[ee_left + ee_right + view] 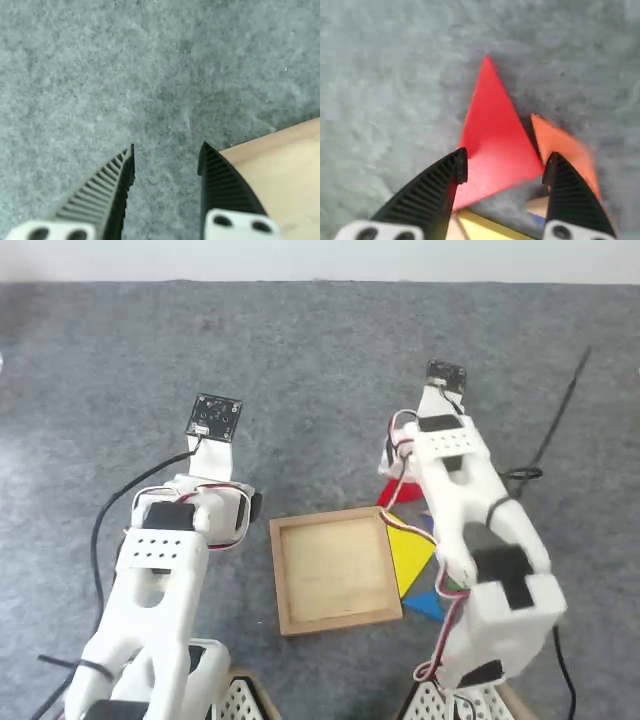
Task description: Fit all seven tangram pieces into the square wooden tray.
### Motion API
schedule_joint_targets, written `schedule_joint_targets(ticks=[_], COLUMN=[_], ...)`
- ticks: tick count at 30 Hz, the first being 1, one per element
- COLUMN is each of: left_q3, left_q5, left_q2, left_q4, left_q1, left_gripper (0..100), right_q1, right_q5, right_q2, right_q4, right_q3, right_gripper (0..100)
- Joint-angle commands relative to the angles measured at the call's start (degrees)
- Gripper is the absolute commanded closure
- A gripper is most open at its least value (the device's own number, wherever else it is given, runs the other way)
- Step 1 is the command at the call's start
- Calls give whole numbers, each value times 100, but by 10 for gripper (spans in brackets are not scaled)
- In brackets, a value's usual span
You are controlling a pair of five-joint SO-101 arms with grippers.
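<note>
The red triangle (492, 135) is seen directly below the right gripper (507, 159), whose jaws are spread wide and empty astride its broad end, the apex pointed away from the gripper. It lies just beside the empty wooden tray (277, 580) on that arm's side, whereas the left gripper (167, 150), likewise open and holding nothing, is held at the tray's opposite edge.

There was one square wooden tray (325, 519). Beside the tray lay one red triangle (492, 145), one yellow triangle (410, 555), one orange piece (565, 145), one blue piece (425, 605), one purple-blue piece and a bit of a green piece; any others were hidden.
</note>
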Motion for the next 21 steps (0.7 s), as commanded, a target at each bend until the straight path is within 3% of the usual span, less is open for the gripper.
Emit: schedule_joint_targets(ticks=[1,12,18,21], left_q3=[-40,4,31,40], left_q5=[-26,-35,-35,-35], left_q2=[0,-9,-35,-35], left_q4=[-97,-105,-105,-105], left_q1=[26,26,35,35], left_gripper=[792,791,791,791], right_q1=[-277,-84,-479,-593], right_q5=[-404,-721,-730,-923], right_q2=[242,462,409,400], right_q4=[-101,-171,-13,-4], right_q3=[-431,-404,-440,-492], right_gripper=[753,753,750,669])
